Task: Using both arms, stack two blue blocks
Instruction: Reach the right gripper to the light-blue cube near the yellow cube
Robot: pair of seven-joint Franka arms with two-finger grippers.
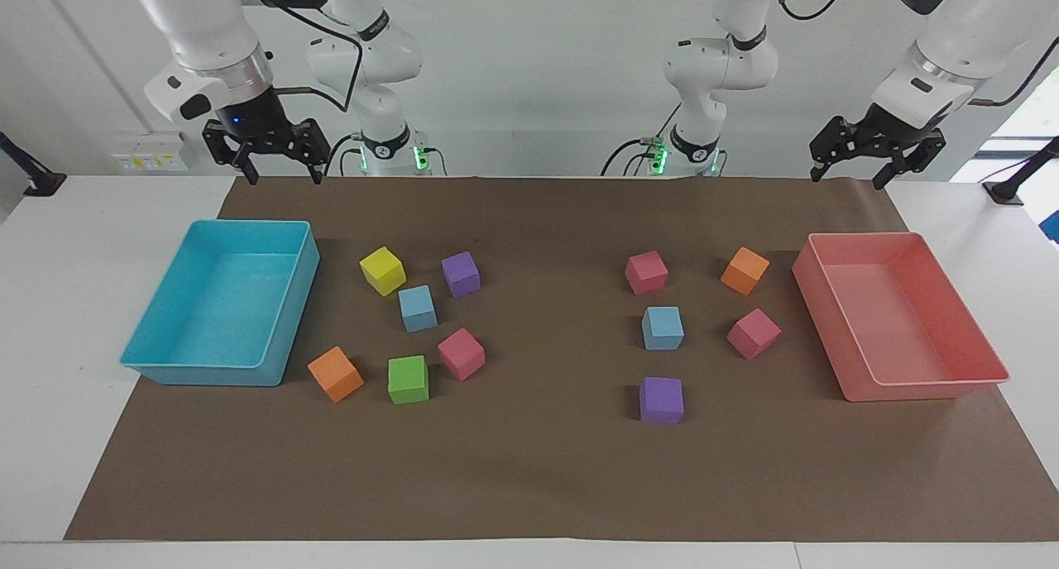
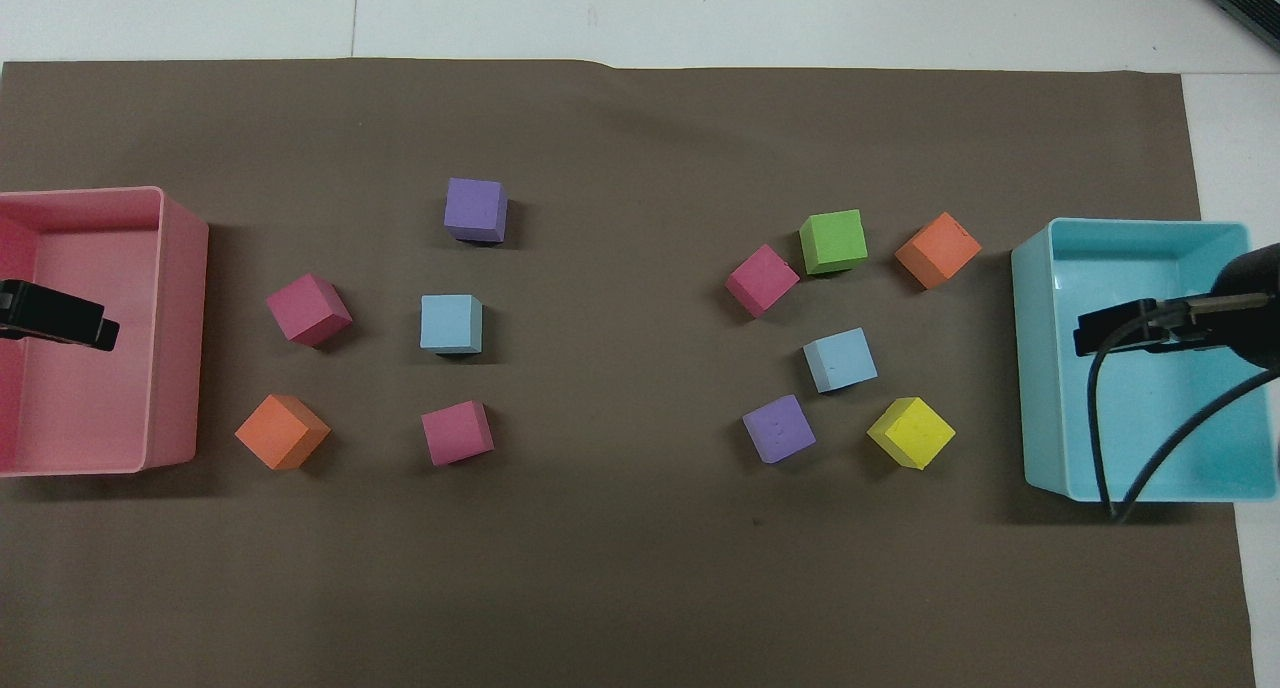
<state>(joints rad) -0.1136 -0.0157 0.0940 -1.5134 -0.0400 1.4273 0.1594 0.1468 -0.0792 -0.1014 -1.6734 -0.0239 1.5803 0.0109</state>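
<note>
Two light blue blocks lie apart on the brown mat. One blue block sits among the cubes beside the turquoise tray. The other blue block sits in the cluster toward the pink tray. My right gripper hangs high in the air over the turquoise tray, open and holding nothing. My left gripper hangs high over the pink tray, open as well, nothing between its fingers.
Around the first blue block lie a yellow cube, a purple cube, a pink cube, a green cube and an orange cube. Near the second lie two pink cubes, an orange cube and a purple cube.
</note>
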